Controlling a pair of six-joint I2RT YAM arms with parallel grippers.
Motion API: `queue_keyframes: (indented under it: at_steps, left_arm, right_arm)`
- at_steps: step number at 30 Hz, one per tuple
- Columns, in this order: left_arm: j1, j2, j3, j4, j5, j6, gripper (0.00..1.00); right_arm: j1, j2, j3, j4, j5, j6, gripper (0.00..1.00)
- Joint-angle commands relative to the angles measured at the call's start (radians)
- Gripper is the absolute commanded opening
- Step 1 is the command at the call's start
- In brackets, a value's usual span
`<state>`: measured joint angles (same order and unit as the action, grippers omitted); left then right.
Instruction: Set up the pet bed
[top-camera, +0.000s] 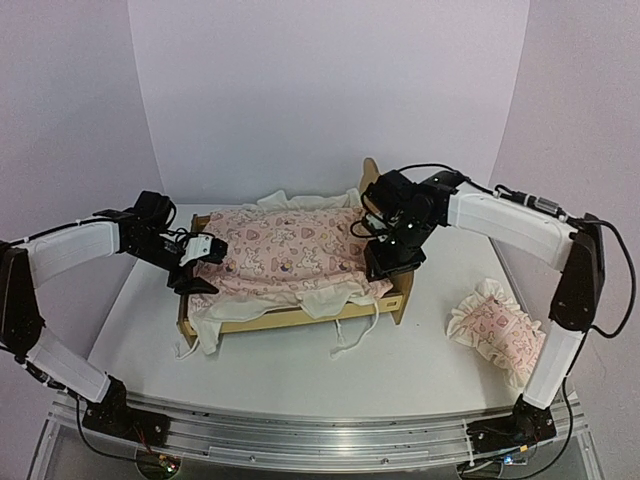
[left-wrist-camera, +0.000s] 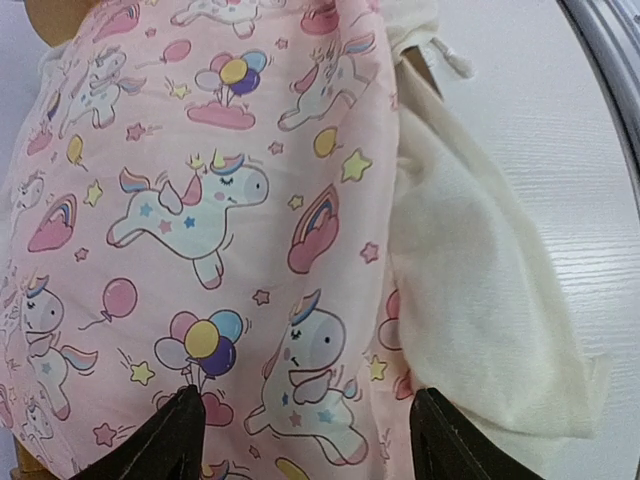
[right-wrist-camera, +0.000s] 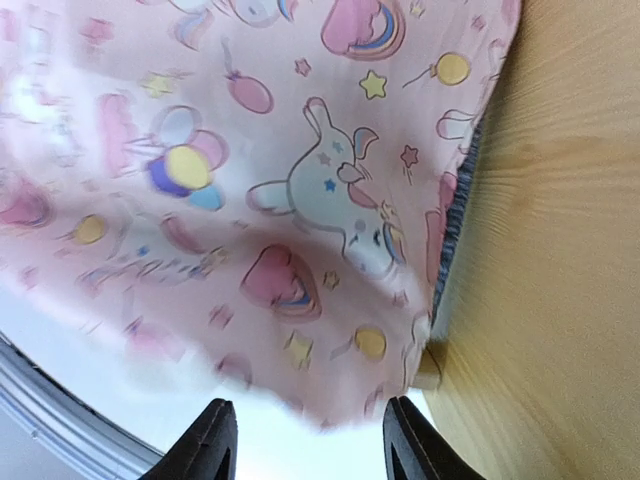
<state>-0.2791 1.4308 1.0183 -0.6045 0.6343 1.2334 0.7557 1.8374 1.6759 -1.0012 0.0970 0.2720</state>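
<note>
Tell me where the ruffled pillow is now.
In the top view the ruffled pink pillow lies on the table at the right, off the pet bed, beside the right arm.

Pink unicorn-print quilt (right-wrist-camera: 230, 190), pale-wood pet bed (right-wrist-camera: 560, 260) at right, tool (right-wrist-camera: 307, 425) tips apart below

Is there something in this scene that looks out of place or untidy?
Yes. The ruffled pillow lies on the table to the right of the pet bed, not on it. The pink quilt sits rumpled on the bed, with its cream lining and ties hanging over the front rail.
</note>
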Motion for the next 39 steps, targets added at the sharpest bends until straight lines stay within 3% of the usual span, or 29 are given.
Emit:
queue_keyframes:
  at_steps: [1, 6, 10, 15, 19, 27, 30, 33, 36, 39]
  left_arm:
    - [0.006, -0.116, 0.001, -0.092, 0.110, -0.044, 0.72]
    - [-0.008, -0.210, -0.047, -0.125, 0.159, -0.107, 0.71]
    - [-0.058, -0.251, -0.123, -0.081, 0.141, -0.154, 0.70]
    - [-0.179, -0.227, -0.189, 0.080, 0.037, -0.213, 0.70]
    - [-0.205, -0.164, -0.179, 0.165, 0.005, -0.235, 0.69]
    - [-0.234, -0.110, -0.210, 0.179, -0.021, -0.209, 0.61]
    - [-0.248, -0.107, -0.225, 0.180, -0.032, -0.195, 0.50]
    - [-0.249, -0.112, -0.224, 0.175, -0.046, -0.188, 0.27]
    - [-0.249, -0.117, -0.212, 0.159, -0.069, -0.186, 0.05]
    - [-0.247, -0.127, -0.195, 0.136, -0.094, -0.194, 0.00]
  right_arm:
    - [0.072, -0.112, 0.004, -0.010, 0.036, 0.062, 0.52]
    - [0.197, -0.102, -0.010, 0.022, 0.155, 0.148, 0.50]
    - [0.266, -0.076, -0.085, 0.164, 0.155, 0.238, 0.48]
    - [0.278, -0.015, -0.144, 0.324, 0.172, 0.359, 0.50]
    - [0.278, 0.024, -0.149, 0.364, 0.223, 0.392, 0.51]
    - [0.265, 0.067, -0.184, 0.422, 0.286, 0.416, 0.49]
    - [0.253, 0.067, -0.211, 0.430, 0.285, 0.434, 0.32]
    - [0.241, 0.051, -0.231, 0.436, 0.272, 0.435, 0.14]
    - [0.234, 0.023, -0.250, 0.436, 0.265, 0.421, 0.05]
    - [0.223, -0.013, -0.271, 0.435, 0.252, 0.404, 0.00]
